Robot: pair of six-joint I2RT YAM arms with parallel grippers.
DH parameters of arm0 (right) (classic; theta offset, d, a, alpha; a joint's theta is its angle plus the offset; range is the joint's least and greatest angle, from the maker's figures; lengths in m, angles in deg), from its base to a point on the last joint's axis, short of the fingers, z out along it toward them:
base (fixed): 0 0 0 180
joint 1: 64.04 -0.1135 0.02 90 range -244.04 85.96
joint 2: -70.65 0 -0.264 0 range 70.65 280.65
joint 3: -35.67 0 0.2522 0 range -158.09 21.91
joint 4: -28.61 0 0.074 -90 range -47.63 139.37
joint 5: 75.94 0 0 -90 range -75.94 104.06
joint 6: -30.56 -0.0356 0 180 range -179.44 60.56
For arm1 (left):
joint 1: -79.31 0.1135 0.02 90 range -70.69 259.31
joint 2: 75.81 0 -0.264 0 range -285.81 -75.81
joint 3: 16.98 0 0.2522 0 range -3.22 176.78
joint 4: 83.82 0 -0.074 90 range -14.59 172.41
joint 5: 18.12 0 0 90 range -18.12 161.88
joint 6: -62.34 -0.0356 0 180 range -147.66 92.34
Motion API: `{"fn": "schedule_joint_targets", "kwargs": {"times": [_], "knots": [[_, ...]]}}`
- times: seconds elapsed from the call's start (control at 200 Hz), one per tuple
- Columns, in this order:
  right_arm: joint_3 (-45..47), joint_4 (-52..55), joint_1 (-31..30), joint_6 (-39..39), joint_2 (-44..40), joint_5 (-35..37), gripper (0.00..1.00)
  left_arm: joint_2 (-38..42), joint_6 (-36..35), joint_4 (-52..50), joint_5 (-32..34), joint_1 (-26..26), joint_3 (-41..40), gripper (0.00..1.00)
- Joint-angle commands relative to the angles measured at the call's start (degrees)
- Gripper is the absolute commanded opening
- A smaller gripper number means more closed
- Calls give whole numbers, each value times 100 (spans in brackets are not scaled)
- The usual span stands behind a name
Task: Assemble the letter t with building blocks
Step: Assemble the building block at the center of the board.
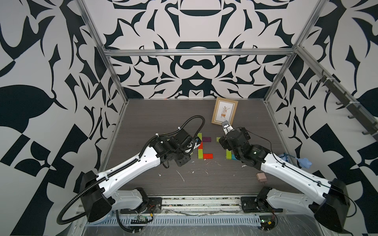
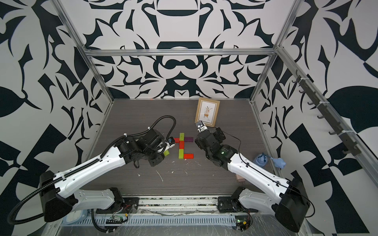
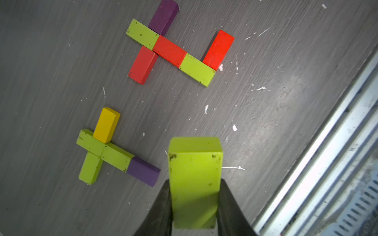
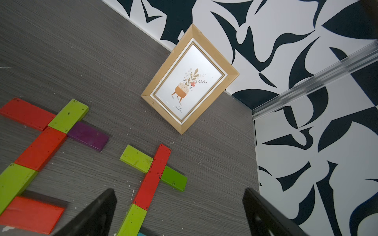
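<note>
My left gripper (image 3: 194, 181) is shut on a lime green block (image 3: 195, 163), held above bare table near the front rail; the arm hides this gripper in both top views. Mid-table lies a t of building blocks (image 2: 181, 145) in lime, red and purple, with a red foot (image 3: 218, 50). A second t (image 3: 104, 152) of lime, yellow and purple shows only in the left wrist view. A third t (image 4: 152, 175) of lime, red and green lies under my right gripper (image 4: 179, 194), which is open and empty, hovering close to the picture frame (image 1: 224, 111).
The wooden picture frame leans at the back right. A pale pink plug adapter (image 1: 260, 177) lies at the front right beside the right arm. A blue object (image 1: 304, 162) sits by the right wall. The metal rail (image 3: 319, 143) runs along the table's front.
</note>
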Motion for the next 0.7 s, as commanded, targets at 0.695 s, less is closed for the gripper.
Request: {"fn": "schedule_joint_targets", "kwargs": {"times": [0.695], "knots": [[-63, -60, 4, -49, -1, -99, 100, -564, -3821, 1225, -781, 1376, -1220, 0]]}}
